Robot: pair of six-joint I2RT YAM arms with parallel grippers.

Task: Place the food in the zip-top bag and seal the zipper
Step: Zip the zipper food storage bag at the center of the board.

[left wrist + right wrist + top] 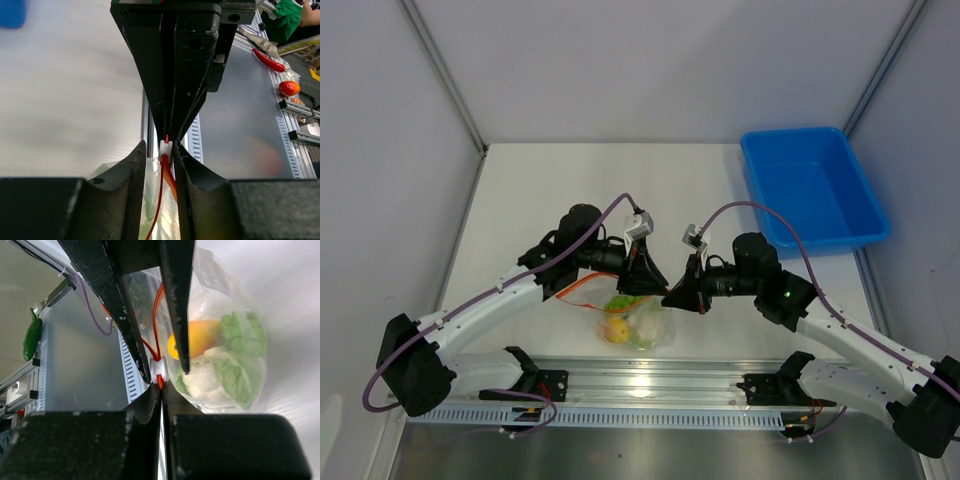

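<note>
1. In the overhead view, the zip-top bag [655,330] is seen lying on the white table [550,190] just ahead of the arm bases, between the two arms. A blue tray [815,190] is set well apart at the far right.
2. The left gripper [655,288] and the right gripper [672,298] are met tip to tip over the bag's far edge. How their fingers stand cannot be read from above.
3. From above, the zipper [582,290] is seen as two orange-red lines parting to the left of the grippers.
4. The food is contained in the bag. Overhead it is only patches of colour, but the right wrist view shows an orange-yellow fruit [197,337], a bumpy green cluster [240,330] and a white cauliflower [200,382] packed together.
5. A white slider [160,367] on the strip is shown only by the wrist views.
6. The right gripper's fingers are pressed flat together on the strip, just beside the slider.
7. The left gripper's fingers are held a little apart, astride the strip and slider. The gap is wider than the slider, which lies against one finger.
8. A red chilli [268,60] and a round red-orange item [289,88] beyond the table are caught only by the left wrist view. A green pod [31,337] is caught only by the right wrist view.
</note>
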